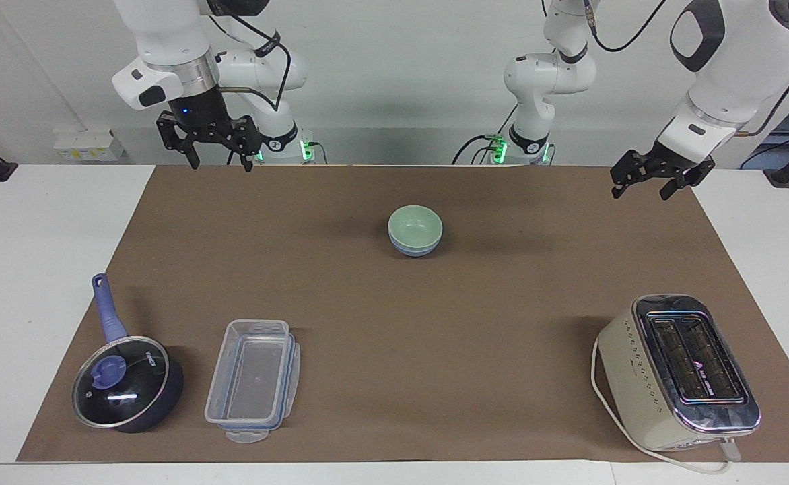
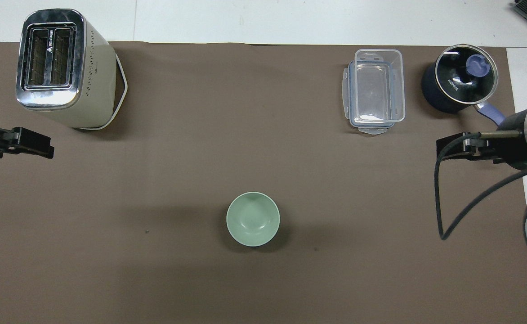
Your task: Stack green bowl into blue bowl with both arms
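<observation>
The green bowl point(image 1: 415, 225) sits nested in the blue bowl point(image 1: 413, 250) mid-mat; the left gripper point(image 1: 639, 186) and right gripper point(image 1: 219, 164) hang spread above the mat's two sides.

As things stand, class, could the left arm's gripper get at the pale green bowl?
Probably yes: the open left gripper hangs above the mat's edge, and bare brown mat lies between it and the pale green bowl.

The green bowl point(image 1: 415, 225) is small, round, pale mint and matte. It sits upright, mouth up, nested inside the blue bowl point(image 1: 413, 249). The blue bowl is light blue, matte and about the same size; only a band of its outer wall shows beneath the green rim, and from overhead it is hidden altogether. The stack stands midway between the tabletop's two ends, nearer the robots' edge than the outer edge.
</observation>
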Robot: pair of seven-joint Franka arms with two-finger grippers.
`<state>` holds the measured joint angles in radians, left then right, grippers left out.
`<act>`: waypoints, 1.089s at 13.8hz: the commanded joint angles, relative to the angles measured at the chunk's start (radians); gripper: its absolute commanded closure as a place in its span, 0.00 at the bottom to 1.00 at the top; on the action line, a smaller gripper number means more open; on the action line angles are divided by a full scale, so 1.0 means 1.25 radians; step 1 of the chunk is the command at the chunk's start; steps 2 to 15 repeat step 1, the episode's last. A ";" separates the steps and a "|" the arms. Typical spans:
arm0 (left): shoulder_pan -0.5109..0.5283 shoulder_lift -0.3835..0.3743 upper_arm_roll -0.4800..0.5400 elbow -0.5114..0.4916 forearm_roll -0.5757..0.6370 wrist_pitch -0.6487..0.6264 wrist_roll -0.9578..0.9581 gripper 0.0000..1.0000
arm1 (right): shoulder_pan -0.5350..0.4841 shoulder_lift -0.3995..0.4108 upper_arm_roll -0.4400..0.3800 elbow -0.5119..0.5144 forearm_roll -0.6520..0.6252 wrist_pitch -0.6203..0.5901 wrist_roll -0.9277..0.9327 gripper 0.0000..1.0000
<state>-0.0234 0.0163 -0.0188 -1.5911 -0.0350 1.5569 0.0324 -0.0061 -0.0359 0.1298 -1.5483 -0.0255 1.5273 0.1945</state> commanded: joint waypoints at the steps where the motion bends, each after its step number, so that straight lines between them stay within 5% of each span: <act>1: 0.000 0.000 -0.001 0.004 0.017 -0.012 -0.010 0.00 | -0.011 -0.022 0.003 -0.024 0.014 -0.004 -0.003 0.00; 15: 0.000 0.000 -0.001 0.004 0.017 -0.012 -0.010 0.00 | -0.011 -0.022 0.003 -0.024 0.014 -0.004 -0.003 0.00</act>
